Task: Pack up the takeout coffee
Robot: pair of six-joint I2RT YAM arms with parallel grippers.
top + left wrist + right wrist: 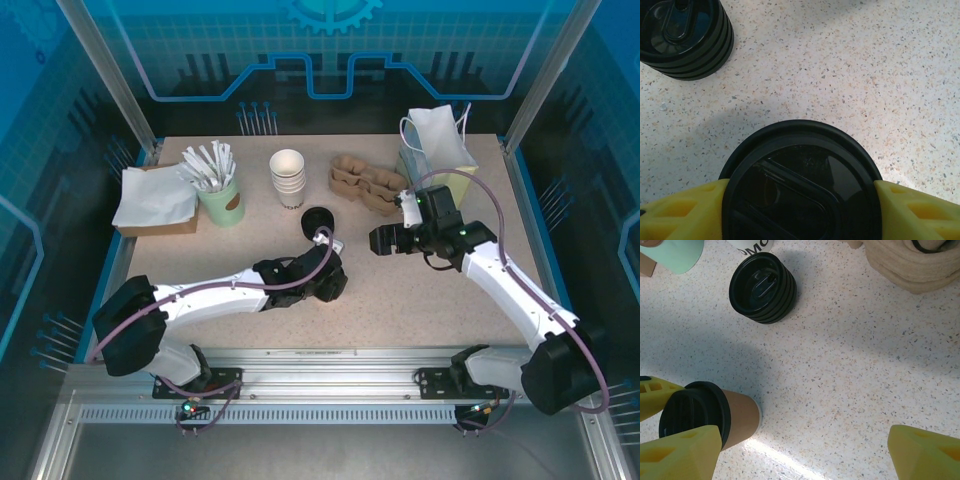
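Observation:
The takeout coffee (737, 417) is a brown paper cup with a black lid (800, 170), standing on the speckled table. My left gripper (800, 205) is shut on it, with a yellow finger (680, 215) pressed against each side of the lid. From above, the left gripper (325, 280) sits over the cup at the table's middle and hides it. My right gripper (380, 240) hovers a little to the right of the cup. It is open (805, 460) with bare table between its fingers (925, 455).
A stack of loose black lids (318, 220) lies just behind the left gripper. At the back stand white cups (288, 178), a pulp cup carrier (365, 185), a paper bag (437, 150), a green cup of stirrers (220, 195) and a napkin box (155, 200).

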